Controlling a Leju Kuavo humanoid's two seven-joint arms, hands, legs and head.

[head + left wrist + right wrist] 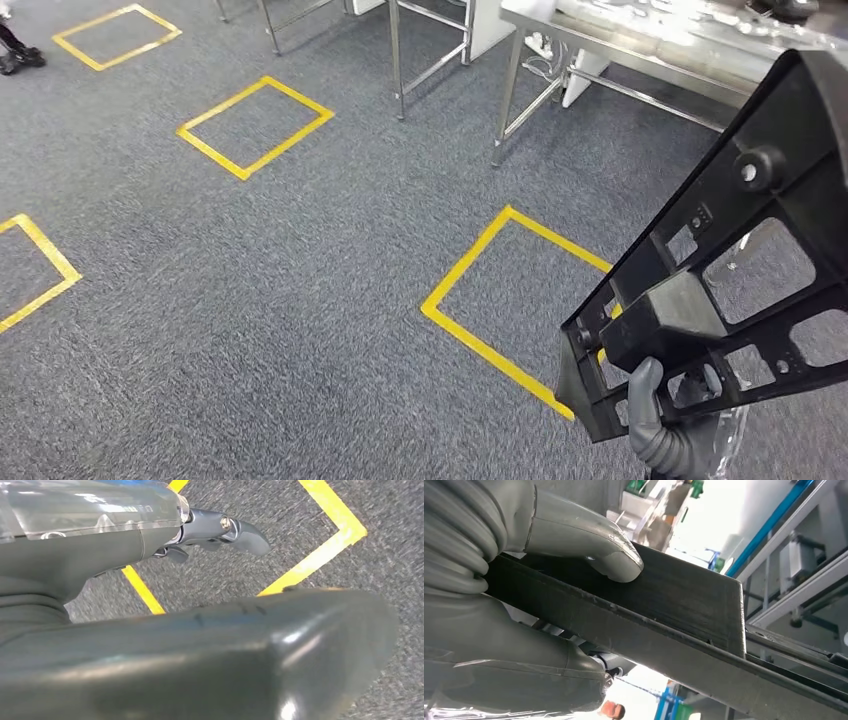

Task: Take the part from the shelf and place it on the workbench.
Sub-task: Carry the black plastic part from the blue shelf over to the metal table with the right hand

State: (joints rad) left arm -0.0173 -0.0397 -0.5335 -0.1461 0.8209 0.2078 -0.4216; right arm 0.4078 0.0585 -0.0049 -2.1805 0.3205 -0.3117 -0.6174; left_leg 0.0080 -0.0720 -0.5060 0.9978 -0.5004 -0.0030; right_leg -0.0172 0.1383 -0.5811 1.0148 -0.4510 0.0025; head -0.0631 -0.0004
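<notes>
The part (735, 250), a large black openwork plastic frame with cut-out windows and a round boss, sits at about four o'clock in the head view, held tilted in the air with its far corner reaching up toward two o'clock. The right hand (668, 425) holds it from below at its near, lower end; the grey thumb lies over the front of the frame's lower rail. The right wrist view confirms a closed grasp: the thumb (589, 542) presses on one face of a dark bar of the part and the fingers (519, 667) close against the other side.

The left hand (220, 532) hangs over the carpet with nothing in it; its fingers are held open, nearly straight.

The workbench (660, 40), a steel-legged table with small items on top, lies at one o'clock, well apart from the part, so carrying is the step in hand.

The risks, as I judge them: the frame is long and gripped at one end, so its weight could lever it round or slip it out of the hand while walking; and its raised far corner could strike the bench edge or legs on approach.

The floor is grey speckled carpet (350, 300) marked with yellow tape squares (255, 125), one just beneath the part. More metal table legs (398, 60) stand at twelve o'clock.
</notes>
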